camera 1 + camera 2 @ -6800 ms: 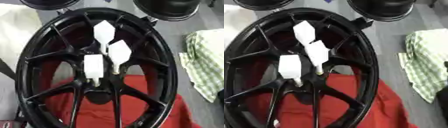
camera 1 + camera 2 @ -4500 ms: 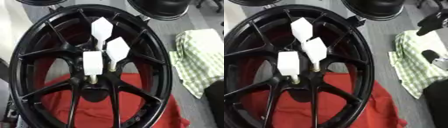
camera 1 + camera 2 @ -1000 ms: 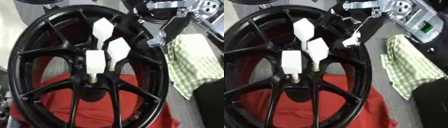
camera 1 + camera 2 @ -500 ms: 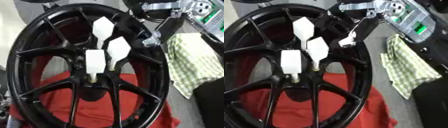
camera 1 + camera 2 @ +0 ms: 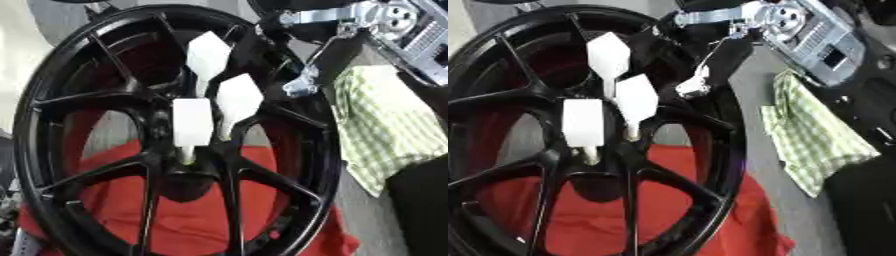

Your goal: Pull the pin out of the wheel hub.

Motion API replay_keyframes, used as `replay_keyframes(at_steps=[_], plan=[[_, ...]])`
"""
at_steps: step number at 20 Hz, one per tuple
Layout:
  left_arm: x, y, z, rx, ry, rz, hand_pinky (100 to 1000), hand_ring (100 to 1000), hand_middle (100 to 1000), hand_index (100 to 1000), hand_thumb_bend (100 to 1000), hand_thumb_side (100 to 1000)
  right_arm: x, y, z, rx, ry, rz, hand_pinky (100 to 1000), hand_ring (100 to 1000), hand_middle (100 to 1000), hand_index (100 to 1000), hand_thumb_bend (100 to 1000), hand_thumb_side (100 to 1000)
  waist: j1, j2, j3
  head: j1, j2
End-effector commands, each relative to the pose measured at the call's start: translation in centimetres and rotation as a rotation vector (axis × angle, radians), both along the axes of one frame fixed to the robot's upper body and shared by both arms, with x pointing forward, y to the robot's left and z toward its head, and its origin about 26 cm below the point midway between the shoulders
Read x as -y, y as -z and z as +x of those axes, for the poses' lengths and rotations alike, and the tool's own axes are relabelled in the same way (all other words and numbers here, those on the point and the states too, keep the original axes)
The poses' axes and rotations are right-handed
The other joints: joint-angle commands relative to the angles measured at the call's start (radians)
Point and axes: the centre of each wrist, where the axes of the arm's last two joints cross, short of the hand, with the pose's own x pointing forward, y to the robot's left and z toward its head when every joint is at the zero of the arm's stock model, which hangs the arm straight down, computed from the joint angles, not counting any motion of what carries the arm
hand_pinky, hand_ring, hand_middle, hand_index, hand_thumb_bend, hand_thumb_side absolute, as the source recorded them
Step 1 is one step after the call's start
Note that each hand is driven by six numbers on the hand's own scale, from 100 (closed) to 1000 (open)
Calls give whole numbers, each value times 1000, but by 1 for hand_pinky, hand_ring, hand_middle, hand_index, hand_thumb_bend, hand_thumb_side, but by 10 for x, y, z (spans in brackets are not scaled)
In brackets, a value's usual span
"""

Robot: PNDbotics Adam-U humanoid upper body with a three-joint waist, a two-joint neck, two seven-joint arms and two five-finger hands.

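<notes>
A: What lies at the left of the worktop?

B: The black wheel hub [image 5: 166, 140], resting on a red cloth [image 5: 188, 215] that covers the near part of the worktop. Three pins with white block heads stand up from its centre: the nearest pin [image 5: 192, 125], a middle pin [image 5: 238, 102] just to its right, and a far pin [image 5: 208, 56] beyond both.

A: And to the right of those?

B: The right hand [image 5: 697, 80] reaches in from the far right corner over the hub's rim, its fingers [image 5: 710, 55] hanging down, relaxed and apart, pinching nothing. It is near the far and middle pins but touching neither. Further right a green checked cloth [image 5: 389, 125] lies on the worktop. The left hand shows only in part, at the near left edge of the left eye view.

A: How should the grasp go?

B: I'd judge the far pin the closest target. Bring the fingers and thumb down either side of the white head, close on its flat faces, then draw straight along the pin's own axis, not sideways, so the shank does not bind in its hole or knock the middle pin.
</notes>
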Motion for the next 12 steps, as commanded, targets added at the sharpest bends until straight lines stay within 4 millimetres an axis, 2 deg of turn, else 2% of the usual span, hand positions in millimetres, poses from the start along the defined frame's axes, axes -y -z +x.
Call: replay_keyframes(at_steps=[1, 5, 12], plan=[[-2, -9, -3, 24, 0, 26, 780, 570, 641, 665, 100, 787, 6, -15, -8, 29, -2, -4, 873, 874, 760, 849, 433, 296, 7, -25, -3, -1, -1], [-3, -9, -3, 21, 0, 26, 780, 569, 640, 665, 100, 786, 4, -20, -14, 20, -33, -6, 873, 880, 769, 858, 443, 330, 8, -31, -4, -2, 4], [-3, -8, -3, 18, 1, 25, 780, 569, 639, 666, 100, 786, 0, -24, -19, 7, -60, -11, 868, 880, 771, 861, 451, 332, 8, -41, -4, -18, 17]])
